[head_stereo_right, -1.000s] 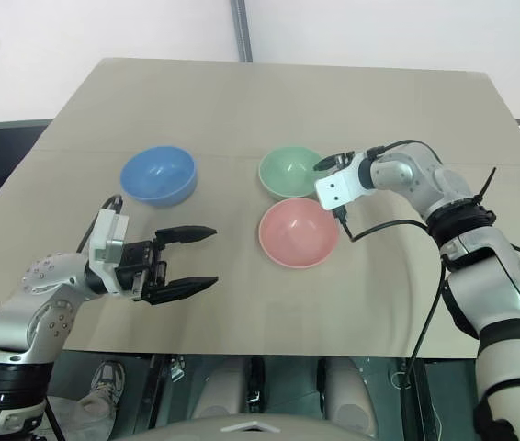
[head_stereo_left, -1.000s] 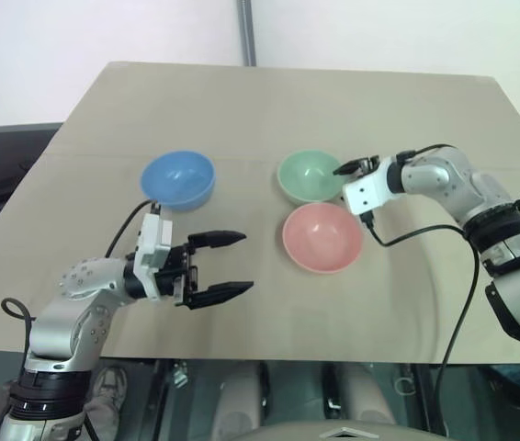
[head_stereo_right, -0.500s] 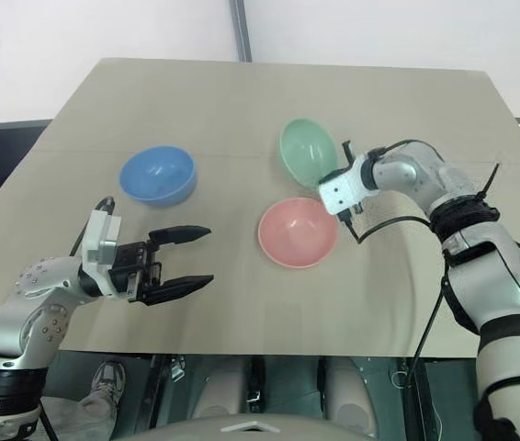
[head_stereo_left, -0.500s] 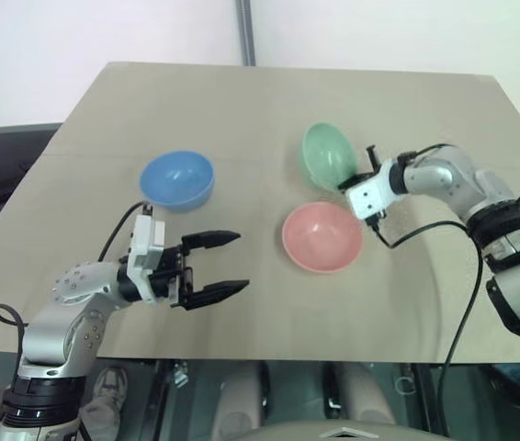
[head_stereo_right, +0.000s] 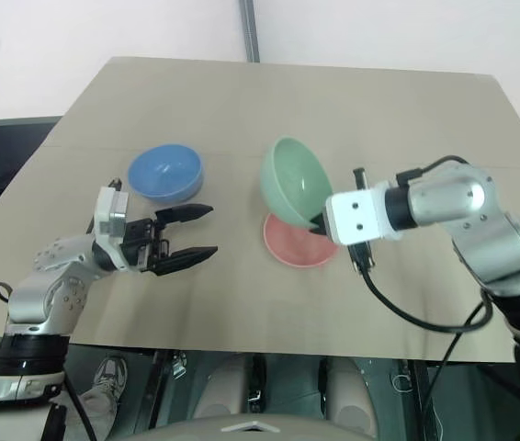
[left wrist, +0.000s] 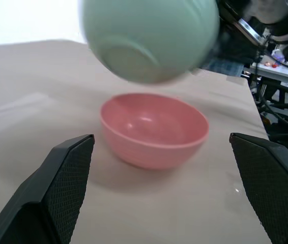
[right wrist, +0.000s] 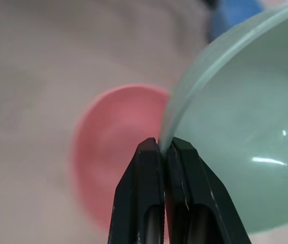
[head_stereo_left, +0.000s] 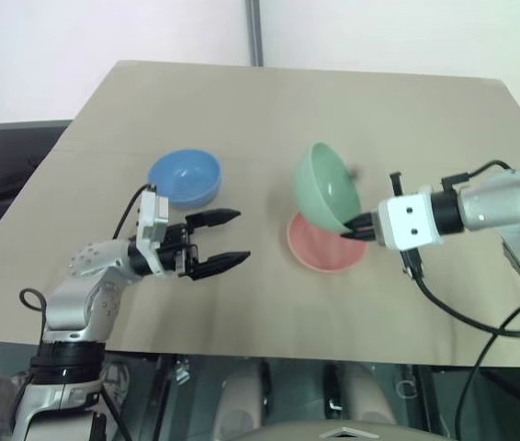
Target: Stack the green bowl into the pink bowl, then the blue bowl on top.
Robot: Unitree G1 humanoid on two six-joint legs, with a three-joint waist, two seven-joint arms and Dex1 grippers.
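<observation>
My right gripper (head_stereo_left: 356,227) is shut on the rim of the green bowl (head_stereo_left: 326,186), which hangs tilted on edge in the air just above the pink bowl (head_stereo_left: 322,250). The pink bowl sits upright on the table, also seen under the green bowl (left wrist: 149,38) as the pink bowl (left wrist: 153,128) in the left wrist view. In the right wrist view the fingers (right wrist: 159,198) pinch the green rim (right wrist: 220,81). The blue bowl (head_stereo_left: 185,176) rests on the table at the left. My left gripper (head_stereo_left: 226,239) stands open just in front of the blue bowl, pointing toward the pink bowl, holding nothing.
The bowls stand on a tan tabletop (head_stereo_left: 278,101) with bare surface at the back and at the front right. A pale wall and a grey pole (head_stereo_left: 254,32) rise behind the far edge.
My right gripper closed on the green bowl's rim, lifted it off the table, tipped it and carried it toward me over the pink bowl. My left arm moved slightly forward.
</observation>
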